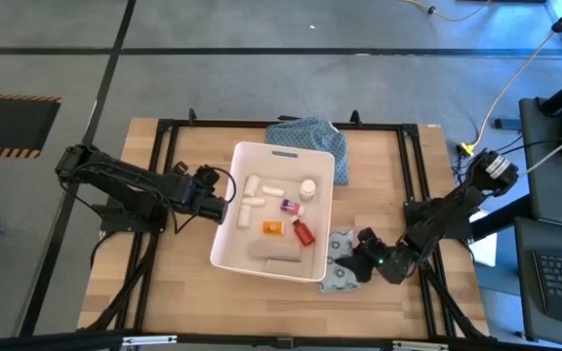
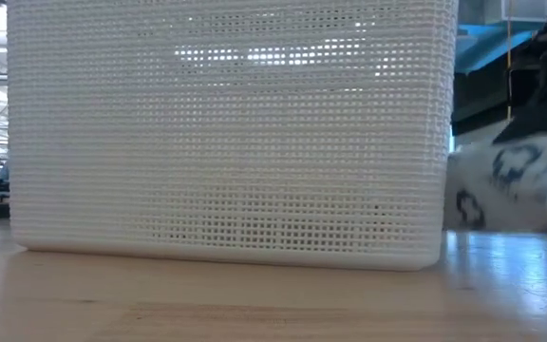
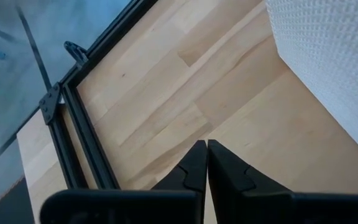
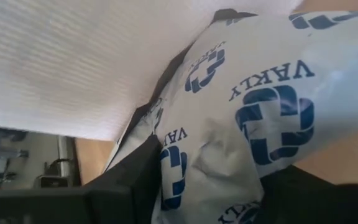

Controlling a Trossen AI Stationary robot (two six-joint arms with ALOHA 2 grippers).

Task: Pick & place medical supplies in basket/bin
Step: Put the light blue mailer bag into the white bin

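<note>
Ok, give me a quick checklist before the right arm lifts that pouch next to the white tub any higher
1. Right gripper at the pouch: ok, the pouch lies between its jaws.
2. Grip firm: cannot tell.
3. Pouch clear of the tub: not ok, it lies against the tub's wall.
4. Room in the tub: ok, bare floor shows between the supplies.
5. Left gripper out of the way: ok, jaws shut, on the tub's other side.
6. Cloth clear of the path: ok, behind the tub.

blue-green cloth [image 1: 306, 137] on wooden table [image 1: 178, 285]

basket [image 2: 226, 133]: fills view | pouch [image 2: 511, 190]: just right, held above table [image 2: 254, 304]
</note>
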